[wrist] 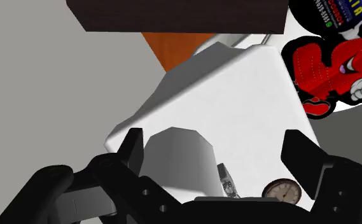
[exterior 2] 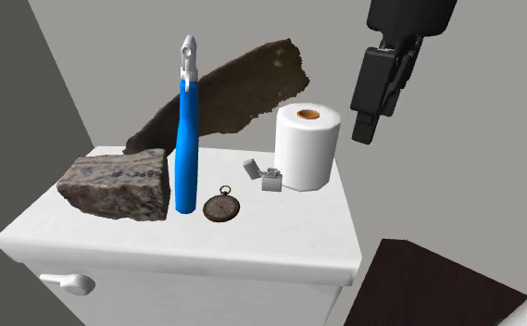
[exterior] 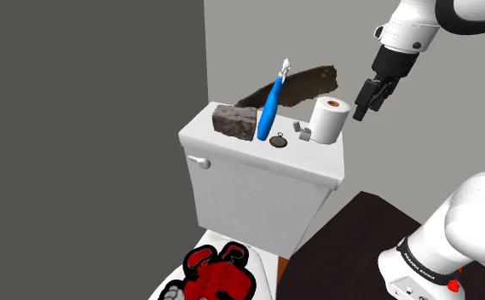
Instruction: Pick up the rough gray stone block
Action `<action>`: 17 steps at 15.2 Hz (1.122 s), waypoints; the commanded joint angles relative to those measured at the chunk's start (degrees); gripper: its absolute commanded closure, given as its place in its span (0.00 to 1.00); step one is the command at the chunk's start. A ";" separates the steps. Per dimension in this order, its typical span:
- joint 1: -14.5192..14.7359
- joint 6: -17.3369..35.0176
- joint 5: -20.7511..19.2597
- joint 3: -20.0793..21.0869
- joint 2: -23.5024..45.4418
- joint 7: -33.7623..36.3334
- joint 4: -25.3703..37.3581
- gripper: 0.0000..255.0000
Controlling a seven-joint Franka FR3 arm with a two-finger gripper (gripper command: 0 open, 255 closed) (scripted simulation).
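Note:
The rough gray-brown stone block lies at one end of the white toilet tank lid, at the shoulder view's left. My black gripper hangs in the air past the opposite end of the lid, above and beside a white paper roll. It is far from the block. In the wrist view the gripper is open, its fingers wide apart with nothing between them, and the roll sits just below.
Between block and roll stand an upright blue-handled tool, a round pocket watch and a small lighter. A brown ragged shape rises behind the tank. A red toy lies on the toilet seat.

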 commanded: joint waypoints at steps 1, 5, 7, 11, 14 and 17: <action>0.00 0.00 0.00 0.00 0.00 0.00 0.00 0.00; 1.67 4.20 -0.12 0.88 9.11 -2.68 4.81 0.00; 2.41 5.87 -0.23 1.41 13.60 -3.96 7.58 0.00; 3.82 8.34 -0.62 2.60 22.41 -6.33 13.82 0.00; 4.79 9.49 -1.12 3.65 28.90 -7.94 19.09 0.00; 5.74 10.05 -1.84 4.82 35.34 -9.39 24.86 0.00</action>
